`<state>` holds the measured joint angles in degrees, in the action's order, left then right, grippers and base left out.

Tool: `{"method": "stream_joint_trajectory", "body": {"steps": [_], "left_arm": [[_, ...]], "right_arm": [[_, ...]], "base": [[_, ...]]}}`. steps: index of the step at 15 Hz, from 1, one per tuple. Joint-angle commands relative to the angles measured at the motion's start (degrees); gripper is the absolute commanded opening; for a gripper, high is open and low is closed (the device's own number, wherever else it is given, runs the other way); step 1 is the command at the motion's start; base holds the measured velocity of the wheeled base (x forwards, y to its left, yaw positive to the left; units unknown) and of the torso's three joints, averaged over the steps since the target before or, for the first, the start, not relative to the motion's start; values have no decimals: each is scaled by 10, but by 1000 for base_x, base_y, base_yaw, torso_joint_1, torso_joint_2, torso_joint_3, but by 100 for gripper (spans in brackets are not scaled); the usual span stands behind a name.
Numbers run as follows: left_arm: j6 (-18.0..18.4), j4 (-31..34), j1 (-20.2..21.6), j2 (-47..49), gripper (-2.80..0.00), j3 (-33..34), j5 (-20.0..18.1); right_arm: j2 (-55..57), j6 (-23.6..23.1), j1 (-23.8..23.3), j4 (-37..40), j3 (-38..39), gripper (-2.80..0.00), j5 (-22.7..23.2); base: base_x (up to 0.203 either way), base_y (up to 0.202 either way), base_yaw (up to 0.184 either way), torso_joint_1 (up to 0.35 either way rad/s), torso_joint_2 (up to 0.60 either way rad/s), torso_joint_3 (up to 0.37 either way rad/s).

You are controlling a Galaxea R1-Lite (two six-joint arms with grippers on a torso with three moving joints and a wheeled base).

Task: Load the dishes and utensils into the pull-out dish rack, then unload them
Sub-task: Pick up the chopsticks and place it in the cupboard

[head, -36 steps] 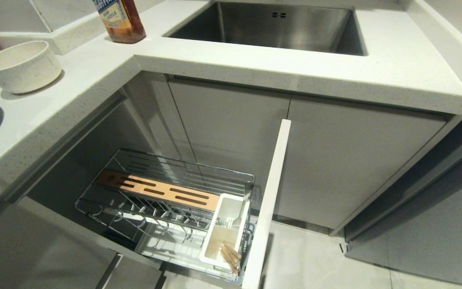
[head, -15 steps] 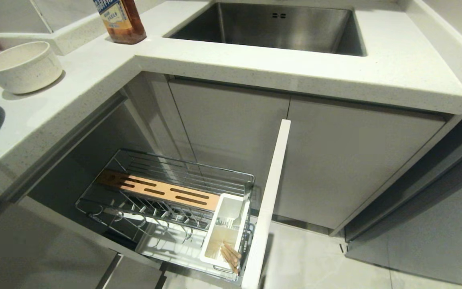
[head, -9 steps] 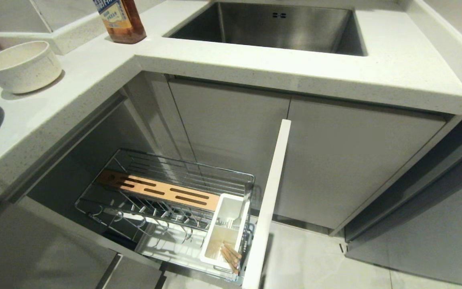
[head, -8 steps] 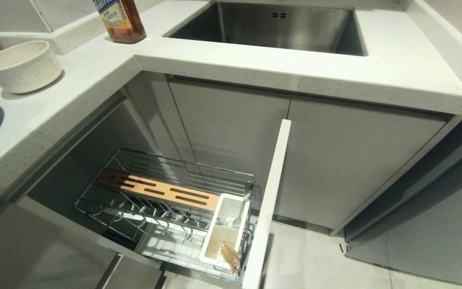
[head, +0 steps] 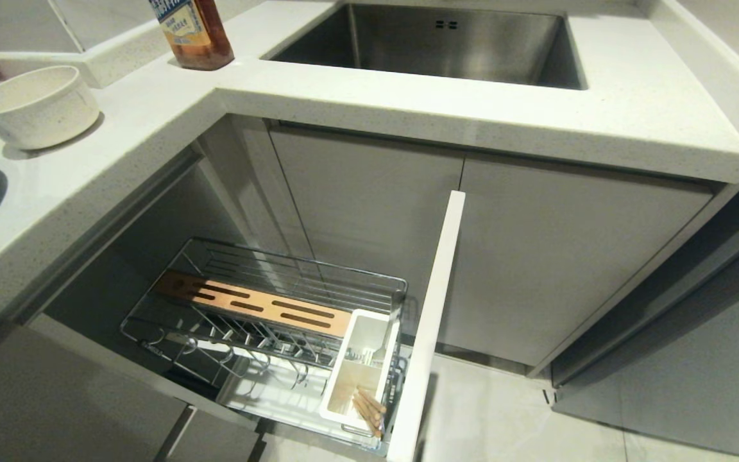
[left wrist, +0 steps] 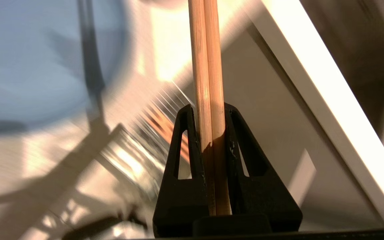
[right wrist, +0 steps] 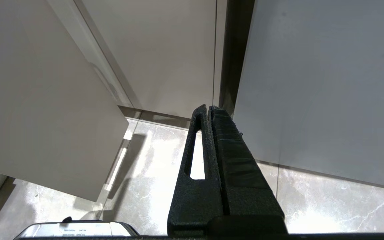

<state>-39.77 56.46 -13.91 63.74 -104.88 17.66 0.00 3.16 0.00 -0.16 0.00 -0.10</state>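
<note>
Left wrist view: left end effector (left wrist: pixel 211 116) clamps 2 chopsticks (left wrist: pixel 207 66); rack front edge (left wrist: pixel 325 100) beside.

The right gripper (right wrist: pixel 209 110) points down at a pale marbled floor (right wrist: pixel 328 203), its two black fingers (right wrist: pixel 227 160) pressed together with nothing between them. Grey cabinet doors (right wrist: pixel 318 83) stand beyond it, a dark gap (right wrist: pixel 235 50) running between two of them. A white object (right wrist: pixel 75 229) shows at the frame's lower edge.

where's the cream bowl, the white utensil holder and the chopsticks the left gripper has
cream bowl (head: pixel 34 106), head view, its inner wall
white utensil holder (head: pixel 362 366), head view, its inner wall
chopsticks (left wrist: pixel 207 66), left wrist view, mid-shaft above the fingers
</note>
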Motion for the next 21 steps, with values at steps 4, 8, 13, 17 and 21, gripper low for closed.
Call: {"method": "stream_joint_trajectory", "body": {"steps": [4,8,13,17,21], "left_arm": [[17,133,-163,-60,-280,16,-170],[122,254,-191,-37,-280,38,-313],[129,307,-192,85,-280,53,-336],[127,312,-192,201,-280,59,-356],[127,312,-196,291,-280,100,-359]], "right_arm": [[0,0,0,0,0,-280,0],[0,0,0,0,0,-280,0],[1,0,0,0,0,-280,0],[0,0,0,0,0,-280,0],[0,0,0,0,0,-280,0]], "base": [[0,0,0,0,0,0],[0,0,0,0,0,0],[0,0,0,0,0,0],[0,0,0,0,0,0],[0,0,0,0,0,0]]}}
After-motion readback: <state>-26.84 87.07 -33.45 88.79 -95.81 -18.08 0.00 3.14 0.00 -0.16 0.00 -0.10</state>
